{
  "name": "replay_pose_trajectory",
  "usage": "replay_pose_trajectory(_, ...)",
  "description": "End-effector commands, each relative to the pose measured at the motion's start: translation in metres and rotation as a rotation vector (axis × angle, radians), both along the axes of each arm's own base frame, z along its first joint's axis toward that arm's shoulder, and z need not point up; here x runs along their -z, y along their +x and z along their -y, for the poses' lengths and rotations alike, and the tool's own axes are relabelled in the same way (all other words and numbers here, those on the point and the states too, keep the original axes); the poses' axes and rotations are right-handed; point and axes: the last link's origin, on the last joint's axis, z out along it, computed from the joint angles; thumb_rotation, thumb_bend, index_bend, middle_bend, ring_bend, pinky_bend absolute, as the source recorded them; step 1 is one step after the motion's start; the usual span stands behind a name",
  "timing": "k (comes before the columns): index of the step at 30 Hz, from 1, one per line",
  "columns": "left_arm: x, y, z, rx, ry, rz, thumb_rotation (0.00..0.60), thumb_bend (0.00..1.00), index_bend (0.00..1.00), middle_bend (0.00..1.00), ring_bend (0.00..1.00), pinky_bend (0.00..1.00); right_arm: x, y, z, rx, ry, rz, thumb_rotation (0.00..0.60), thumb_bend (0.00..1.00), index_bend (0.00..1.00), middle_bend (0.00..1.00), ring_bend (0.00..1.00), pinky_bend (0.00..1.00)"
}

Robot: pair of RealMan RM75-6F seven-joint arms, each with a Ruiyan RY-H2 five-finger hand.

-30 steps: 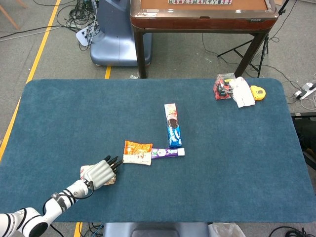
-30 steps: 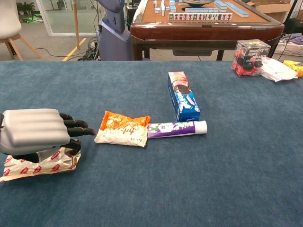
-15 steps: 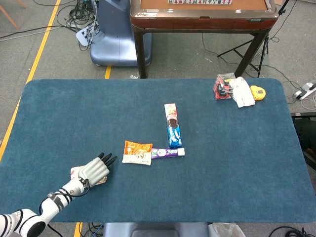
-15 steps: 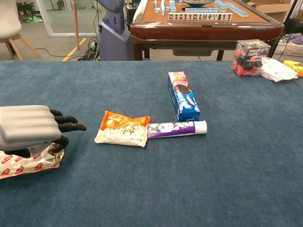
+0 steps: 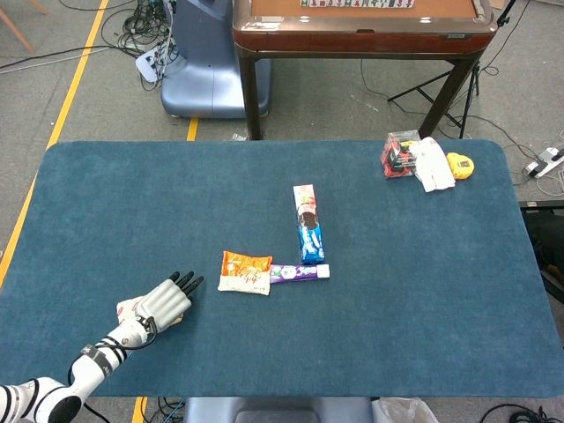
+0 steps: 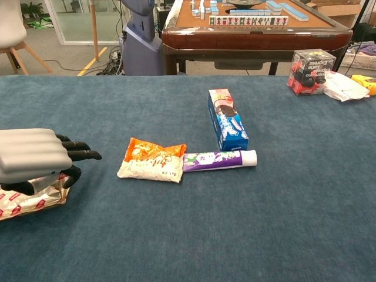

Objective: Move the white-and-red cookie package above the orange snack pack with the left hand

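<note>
Grasping the crinkly white-and-red cookie package, the grey left hand lies flat, dark fingers pointing at the orange snack pack.

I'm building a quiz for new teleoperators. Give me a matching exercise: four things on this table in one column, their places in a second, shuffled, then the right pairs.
1. white-and-red cookie package
2. orange snack pack
3. purple tube
4. blue box

A. lies flat, one end at the snack pack
B. under the left hand
C. just beyond the tube
D. between the hand and the tube

Pairs: 1-B, 2-D, 3-A, 4-C
</note>
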Motion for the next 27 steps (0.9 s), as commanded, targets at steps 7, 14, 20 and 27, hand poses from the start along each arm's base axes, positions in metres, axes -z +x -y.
replay_pose_trajectory(7,-0.012,0.021,0.007,-0.131,-0.025,0.172,0.6,0.52,0.02,0.0,0.0,0.2,0.0,0.004,0.0,-0.012,0.0,-0.001,0.6,0.28,0.32,0.3,0.17,0.32)
replay_pose_trajectory(14,-0.019,0.017,0.011,-0.212,0.011,0.184,0.6,0.16,0.0,0.0,0.0,0.2,0.0,0.007,-0.001,-0.019,-0.002,-0.001,0.6,0.28,0.32,0.3,0.17,0.32)
replay_pose_trajectory(20,-0.023,0.004,0.013,-0.271,0.043,0.148,0.6,0.11,0.0,0.0,0.0,0.15,0.0,0.01,-0.001,-0.025,-0.002,-0.001,0.6,0.28,0.32,0.3,0.17,0.32)
replay_pose_trajectory(27,-0.02,-0.016,0.017,-0.339,0.048,0.114,0.6,0.11,0.0,0.0,0.0,0.15,0.001,0.01,0.0,-0.024,0.003,0.0,0.6,0.28,0.32,0.3,0.17,0.32)
